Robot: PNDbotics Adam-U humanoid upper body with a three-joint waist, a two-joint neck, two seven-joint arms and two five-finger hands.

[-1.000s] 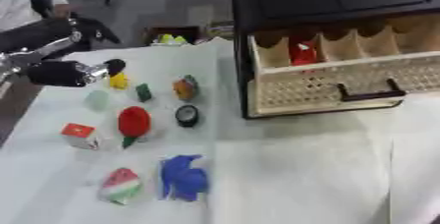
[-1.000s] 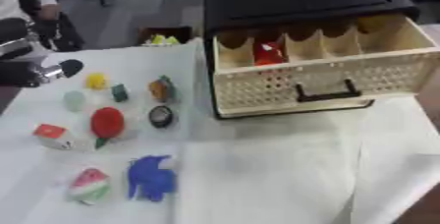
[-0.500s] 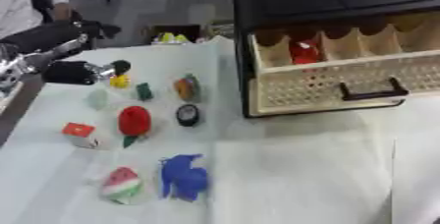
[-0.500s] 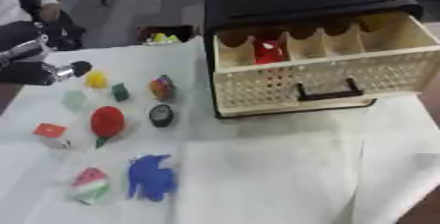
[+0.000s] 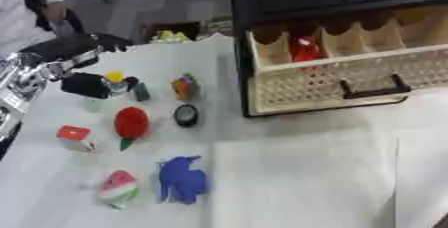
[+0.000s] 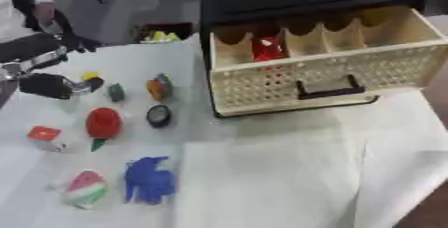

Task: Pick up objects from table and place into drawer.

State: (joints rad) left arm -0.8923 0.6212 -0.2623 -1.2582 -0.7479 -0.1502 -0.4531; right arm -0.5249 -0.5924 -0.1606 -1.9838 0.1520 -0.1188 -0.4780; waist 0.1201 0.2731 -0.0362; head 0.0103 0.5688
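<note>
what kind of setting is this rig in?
Likely a lab or office test bench: a white-covered table with small toys like the blue figure, a desktop drawer unit, and carpeted floor behind.

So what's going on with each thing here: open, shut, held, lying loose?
Beige perforated drawer: pulled open.
Red object: inside a drawer compartment near its left end.
Small yellow object: on the table, at the left hand's fingertips.
Left hand: over the yellow object; grip unclear.
Blue animal figure: on the table, untouched.
Red strawberry toy: on the table, untouched.
</note>
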